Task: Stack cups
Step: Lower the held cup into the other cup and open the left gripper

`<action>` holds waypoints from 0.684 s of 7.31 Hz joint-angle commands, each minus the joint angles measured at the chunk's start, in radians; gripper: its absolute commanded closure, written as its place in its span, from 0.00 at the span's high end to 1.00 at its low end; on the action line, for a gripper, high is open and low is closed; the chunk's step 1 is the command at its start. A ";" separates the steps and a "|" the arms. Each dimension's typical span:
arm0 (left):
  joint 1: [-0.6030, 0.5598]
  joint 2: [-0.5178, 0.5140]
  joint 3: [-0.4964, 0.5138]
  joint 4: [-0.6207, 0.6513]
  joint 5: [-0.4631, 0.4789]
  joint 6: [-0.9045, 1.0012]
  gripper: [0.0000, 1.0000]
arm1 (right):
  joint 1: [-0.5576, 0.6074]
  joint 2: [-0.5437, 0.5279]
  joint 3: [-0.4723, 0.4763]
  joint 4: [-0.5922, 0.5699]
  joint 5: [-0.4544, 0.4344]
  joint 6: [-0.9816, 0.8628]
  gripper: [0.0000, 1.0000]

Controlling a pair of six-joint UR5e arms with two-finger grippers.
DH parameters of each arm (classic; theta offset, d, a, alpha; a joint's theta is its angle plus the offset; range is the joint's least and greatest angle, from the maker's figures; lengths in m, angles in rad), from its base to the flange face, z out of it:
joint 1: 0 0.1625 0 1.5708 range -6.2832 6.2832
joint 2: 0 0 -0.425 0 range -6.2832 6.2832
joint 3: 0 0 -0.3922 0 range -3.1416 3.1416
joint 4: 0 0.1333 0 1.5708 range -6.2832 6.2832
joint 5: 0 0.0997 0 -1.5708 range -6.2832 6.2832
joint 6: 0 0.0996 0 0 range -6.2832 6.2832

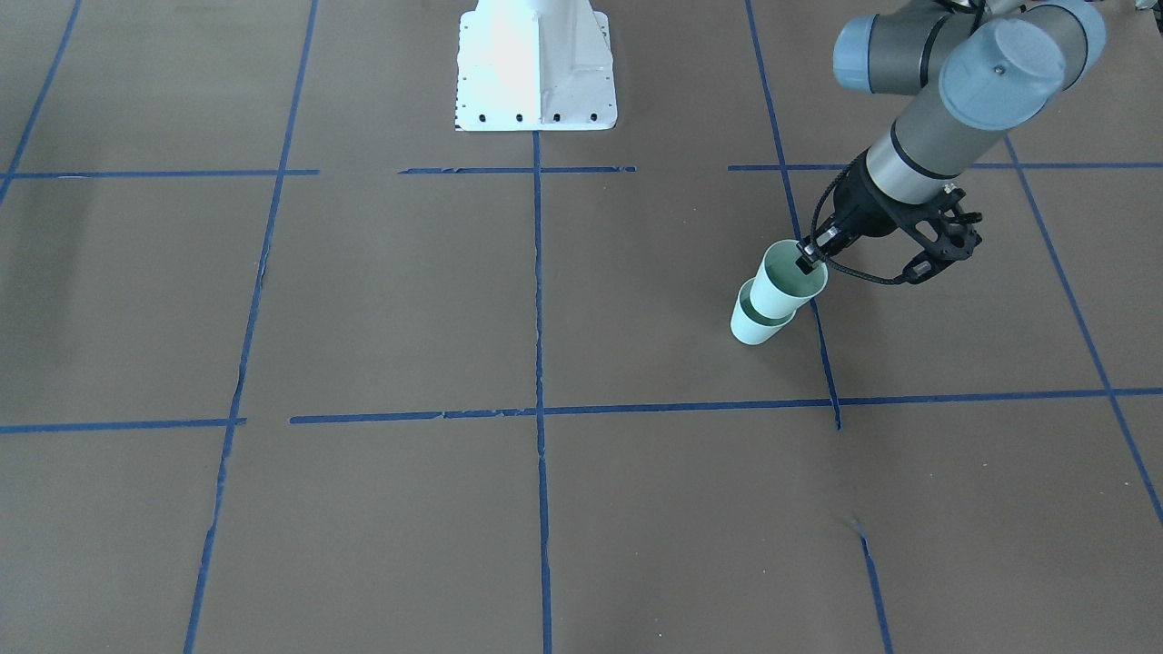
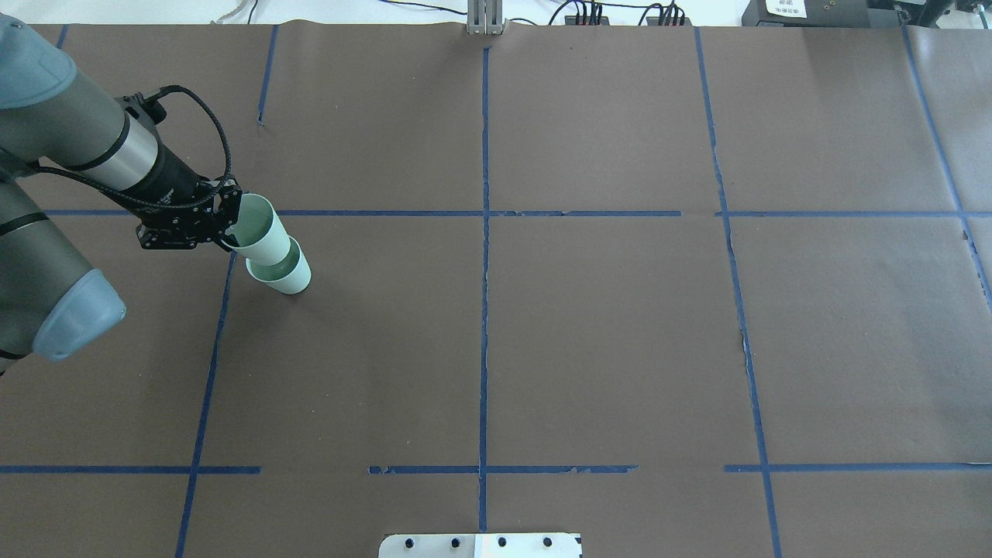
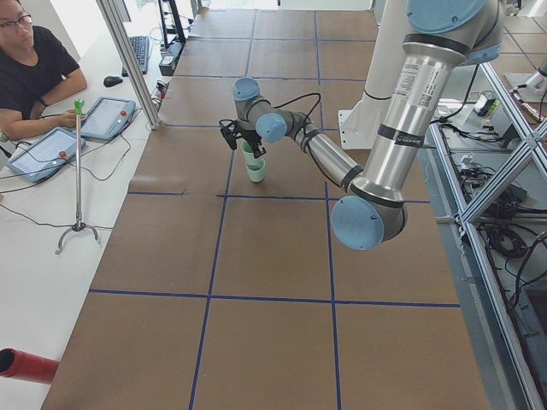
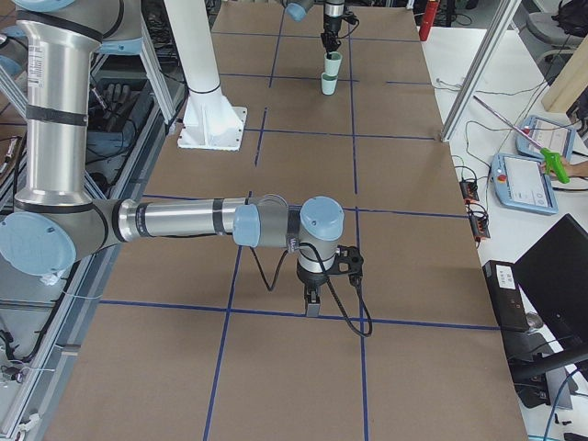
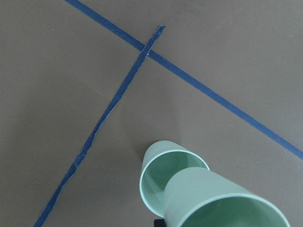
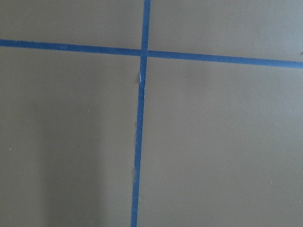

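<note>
No legible text or labels

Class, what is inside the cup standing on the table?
The second cup, gripped at its rim by the left gripper, dips its base in. The floor of the lower cup is hidden; depth unclear.

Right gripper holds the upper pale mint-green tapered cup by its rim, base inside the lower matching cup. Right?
No: the left gripper, not the right, holds the upper pale mint-green tapered cup by its rim, base inside the lower matching cup. Overhead exterior view shows it.
</note>
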 commanded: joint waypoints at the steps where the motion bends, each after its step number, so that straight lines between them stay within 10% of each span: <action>1: 0.012 -0.001 0.009 0.000 0.001 0.000 0.00 | 0.000 0.000 0.000 -0.001 0.000 0.000 1.00; 5: 0.017 -0.001 0.009 0.000 0.001 -0.001 0.10 | 0.000 0.000 0.000 -0.001 0.000 0.000 1.00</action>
